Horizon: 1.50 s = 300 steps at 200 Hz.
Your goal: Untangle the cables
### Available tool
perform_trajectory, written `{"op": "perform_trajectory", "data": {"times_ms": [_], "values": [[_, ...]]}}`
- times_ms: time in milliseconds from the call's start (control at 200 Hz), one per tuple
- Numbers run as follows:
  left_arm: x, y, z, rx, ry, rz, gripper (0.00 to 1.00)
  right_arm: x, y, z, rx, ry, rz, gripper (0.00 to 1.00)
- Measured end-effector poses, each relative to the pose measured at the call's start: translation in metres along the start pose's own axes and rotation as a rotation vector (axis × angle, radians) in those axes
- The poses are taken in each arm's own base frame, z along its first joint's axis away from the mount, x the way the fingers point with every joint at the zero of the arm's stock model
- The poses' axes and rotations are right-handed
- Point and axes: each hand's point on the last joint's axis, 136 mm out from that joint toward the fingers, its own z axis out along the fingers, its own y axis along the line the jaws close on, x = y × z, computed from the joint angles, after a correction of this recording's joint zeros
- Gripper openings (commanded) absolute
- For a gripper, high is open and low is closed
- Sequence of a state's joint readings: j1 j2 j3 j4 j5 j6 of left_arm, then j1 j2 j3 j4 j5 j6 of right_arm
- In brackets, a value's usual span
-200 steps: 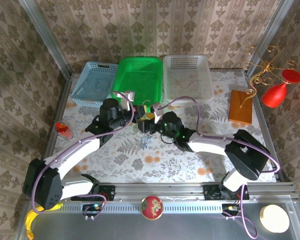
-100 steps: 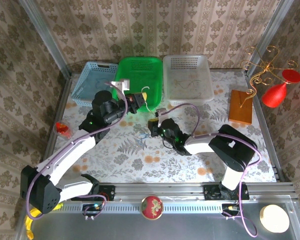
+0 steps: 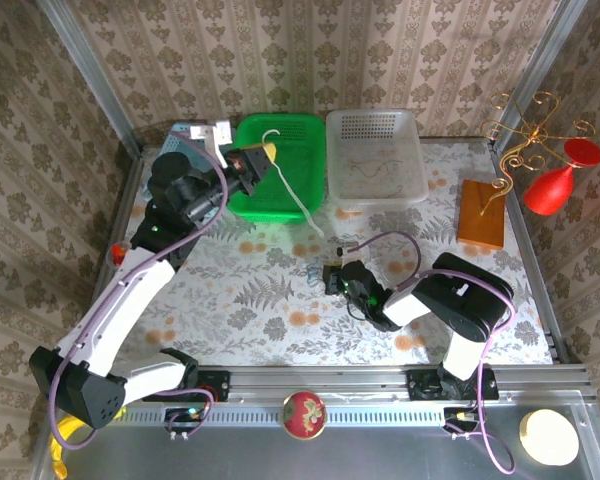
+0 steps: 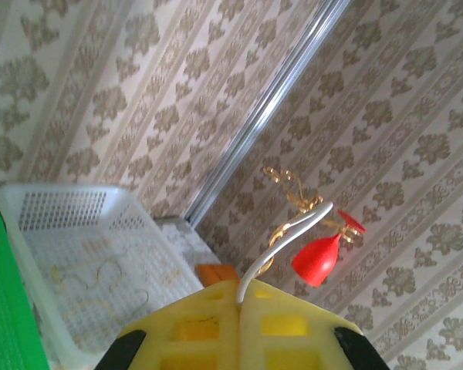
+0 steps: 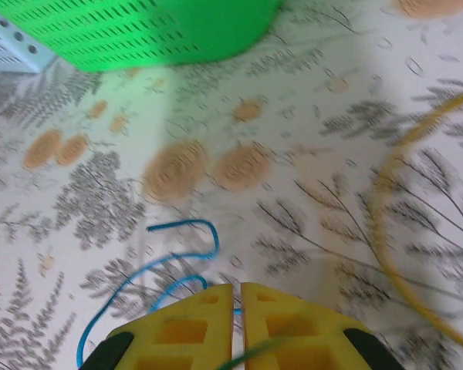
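The left pincer [image 3: 252,160] is raised above the green basket [image 3: 292,132] at the far side of the bench [image 3: 230,295]. It is closed on the whitish cable [image 3: 298,200]. In the left wrist view the two pads [image 4: 208,327] press together and this cable [image 4: 282,239] comes out from between them. From there it hangs down in a long curve, and its lower end hangs free in the air above the bench.

The right pincer is low on the bench, near the middle. Its pads [image 5: 193,327] are closed to a thin slit. The blue cable [image 5: 177,223] lies in loops just in front of them and runs into the slit, so I judge that it is pinched there. The strand is very thin, so I am not fully sure. A yellowish cord [image 5: 386,231] curves over the bench to the right of it. I cannot tell whether this is the lower end of the lifted cable.

The clear basket [image 3: 372,118] at the far right already has some tan cables [image 3: 375,165] in it. In my judgement the task is well advanced. The whitish and blue cables seem now apart, each in its own pincer, but neither is put down in a basket yet.
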State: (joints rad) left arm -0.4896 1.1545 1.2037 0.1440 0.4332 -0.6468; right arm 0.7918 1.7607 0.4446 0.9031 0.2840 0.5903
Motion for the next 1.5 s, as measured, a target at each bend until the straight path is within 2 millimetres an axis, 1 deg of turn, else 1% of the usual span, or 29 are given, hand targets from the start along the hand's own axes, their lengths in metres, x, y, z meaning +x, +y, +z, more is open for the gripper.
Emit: {"op": "perform_trajectory", "data": {"times_ms": [80, 135, 195, 270, 430, 540, 635, 680, 750, 885, 1010, 1155, 1290, 1410, 1450, 1500], "values": [[-0.020, -0.004, -0.003, 0.003, -0.036, 0.031, 0.00, 0.005, -0.004, -0.003, 0.006, 0.007, 0.014, 0.17], [-0.033, -0.002, -0.004, -0.001, -0.057, 0.049, 0.00, 0.005, -0.006, -0.005, 0.007, 0.007, 0.017, 0.21], [-0.045, 0.003, -0.004, -0.014, -0.078, 0.062, 0.00, 0.004, -0.006, -0.007, 0.006, 0.005, 0.023, 0.29], [-0.056, 0.010, -0.001, -0.029, -0.092, 0.069, 0.00, 0.000, -0.004, -0.009, 0.002, -0.007, 0.031, 0.38], [-0.079, 0.019, 0.011, -0.032, -0.109, 0.083, 0.00, -0.001, -0.005, -0.012, 0.002, -0.012, 0.043, 0.40], [-0.098, 0.016, 0.019, -0.014, -0.123, 0.108, 0.00, 0.004, -0.009, -0.013, 0.011, -0.001, 0.041, 0.46], [-0.113, 0.013, 0.022, -0.005, -0.135, 0.141, 0.00, 0.004, -0.009, -0.015, 0.013, 0.005, 0.040, 0.52], [-0.118, 0.012, 0.023, -0.005, -0.139, 0.159, 0.00, 0.002, -0.008, -0.016, 0.010, 0.006, 0.039, 0.54], [-0.127, 0.016, 0.023, -0.018, -0.149, 0.188, 0.00, -0.003, -0.003, -0.019, -0.002, 0.007, 0.041, 0.57], [-0.134, 0.035, 0.023, -0.066, -0.152, 0.228, 0.00, -0.022, 0.012, -0.026, -0.041, -0.007, 0.045, 0.62], [-0.131, 0.062, 0.033, -0.100, -0.138, 0.243, 0.00, -0.044, 0.027, -0.036, -0.074, -0.027, 0.043, 0.64], [-0.115, 0.093, 0.053, -0.110, -0.113, 0.252, 0.00, -0.065, 0.039, -0.046, -0.097, -0.042, 0.031, 0.65], [-0.090, 0.132, 0.076, -0.124, -0.062, 0.235, 0.00, -0.076, 0.041, -0.057, -0.096, -0.046, 0.033, 0.65], [-0.056, 0.174, 0.092, -0.158, 0.007, 0.207, 0.00, -0.080, 0.037, -0.061, -0.075, -0.033, 0.032, 0.65], [-0.044, 0.188, 0.095, -0.172, 0.033, 0.195, 0.05, -0.082, 0.036, -0.061, -0.068, -0.030, 0.032, 0.65], [-0.029, 0.205, 0.098, -0.192, 0.062, 0.183, 0.17, -0.085, 0.035, -0.063, -0.063, -0.030, 0.031, 0.65]]}}
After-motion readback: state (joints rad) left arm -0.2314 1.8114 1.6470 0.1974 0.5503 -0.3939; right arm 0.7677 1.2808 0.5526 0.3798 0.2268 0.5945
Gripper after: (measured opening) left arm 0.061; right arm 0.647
